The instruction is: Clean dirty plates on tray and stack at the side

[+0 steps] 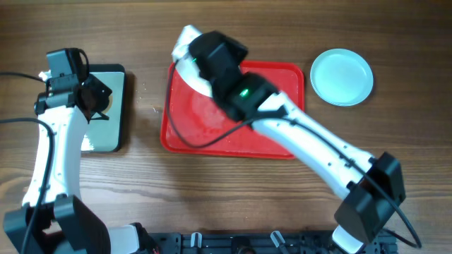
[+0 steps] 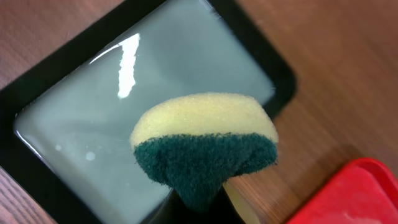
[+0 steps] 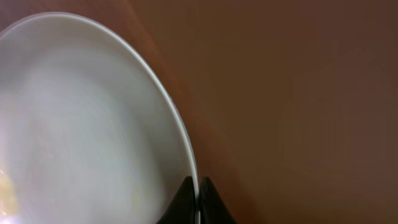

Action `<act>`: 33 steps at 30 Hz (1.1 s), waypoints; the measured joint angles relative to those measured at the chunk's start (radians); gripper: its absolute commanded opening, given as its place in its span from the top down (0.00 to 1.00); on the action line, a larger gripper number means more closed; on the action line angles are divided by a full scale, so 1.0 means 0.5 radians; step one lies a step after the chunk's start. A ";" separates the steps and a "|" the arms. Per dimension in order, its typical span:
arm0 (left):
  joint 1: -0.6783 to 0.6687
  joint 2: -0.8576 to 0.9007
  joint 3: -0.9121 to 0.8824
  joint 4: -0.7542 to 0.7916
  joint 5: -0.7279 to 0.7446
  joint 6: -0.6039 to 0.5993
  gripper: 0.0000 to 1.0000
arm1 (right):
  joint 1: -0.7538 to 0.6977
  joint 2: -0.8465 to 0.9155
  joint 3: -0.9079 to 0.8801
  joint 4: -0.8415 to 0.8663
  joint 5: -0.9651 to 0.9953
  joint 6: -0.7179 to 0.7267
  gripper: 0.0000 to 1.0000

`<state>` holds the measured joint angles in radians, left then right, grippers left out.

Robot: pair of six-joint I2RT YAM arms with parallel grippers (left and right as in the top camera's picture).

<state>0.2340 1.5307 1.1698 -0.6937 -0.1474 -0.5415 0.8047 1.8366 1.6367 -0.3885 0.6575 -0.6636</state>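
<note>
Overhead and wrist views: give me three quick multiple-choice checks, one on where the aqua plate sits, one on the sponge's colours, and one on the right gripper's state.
1. Where is the aqua plate?
A. On the red tray
B. On the bare table, off the red tray's right end
C. In the dark water tray

2. What colours is the sponge?
A. Yellow over dark green
B. All pink
C. Blue and white

3. What is the right gripper doing?
A. Open, empty
B. Shut on the rim of the white plate
C. Shut on the sponge

Answers:
1. B: the overhead view shows it alone on the wood, clear of the tray.
2. A: the left wrist view shows both layers.
3. B: the right wrist view shows the fingers pinching the plate's edge.
</note>
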 measured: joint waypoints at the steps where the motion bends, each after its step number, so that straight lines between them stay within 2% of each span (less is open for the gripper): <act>1: 0.014 0.026 -0.001 0.005 0.008 0.000 0.96 | 0.055 0.000 0.001 0.068 0.109 -0.124 0.96; 7: 0.079 0.254 -0.004 0.087 0.050 0.001 0.96 | 0.289 0.001 0.000 0.638 0.735 -0.856 0.96; 12: 0.132 0.401 -0.008 0.187 0.053 0.001 0.94 | 0.352 0.001 0.000 0.714 0.871 -1.077 0.96; 13: 0.144 0.423 -0.008 0.211 0.055 0.001 0.87 | 0.351 0.001 0.000 0.714 0.886 -1.086 0.96; 14: 0.159 0.445 -0.008 0.228 0.055 0.000 0.72 | 0.350 0.001 0.000 0.716 0.900 -1.092 0.96; 15: 0.169 0.457 -0.008 0.236 0.056 0.003 0.50 | 0.349 0.001 0.000 0.716 0.906 -1.092 0.96; 16: 0.185 0.472 -0.008 0.240 0.058 0.002 0.14 | 0.349 0.001 0.000 0.716 0.911 -1.092 0.96; 17: 0.197 0.481 -0.008 0.242 0.059 0.000 0.06 | 0.349 0.001 0.000 0.715 0.916 -1.091 0.96; 19: 0.213 0.491 -0.008 0.247 0.060 -0.006 0.02 | 0.349 0.001 0.000 0.715 0.925 -1.087 0.96; 24: 0.217 0.490 -0.008 0.280 0.061 -0.014 0.01 | 0.333 0.001 0.000 0.610 0.922 -0.986 0.96; 28: 0.217 0.423 -0.008 0.210 0.067 -0.014 0.00 | 0.246 0.001 0.000 0.381 0.822 -0.744 0.96; 33: 0.217 0.056 -0.004 0.159 0.206 -0.014 0.00 | 0.084 0.001 0.001 0.037 0.492 -0.227 0.96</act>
<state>0.3424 1.5589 1.1679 -0.6144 -0.0444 -0.5488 0.8467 1.8370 1.6371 -0.3702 0.9035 -0.7769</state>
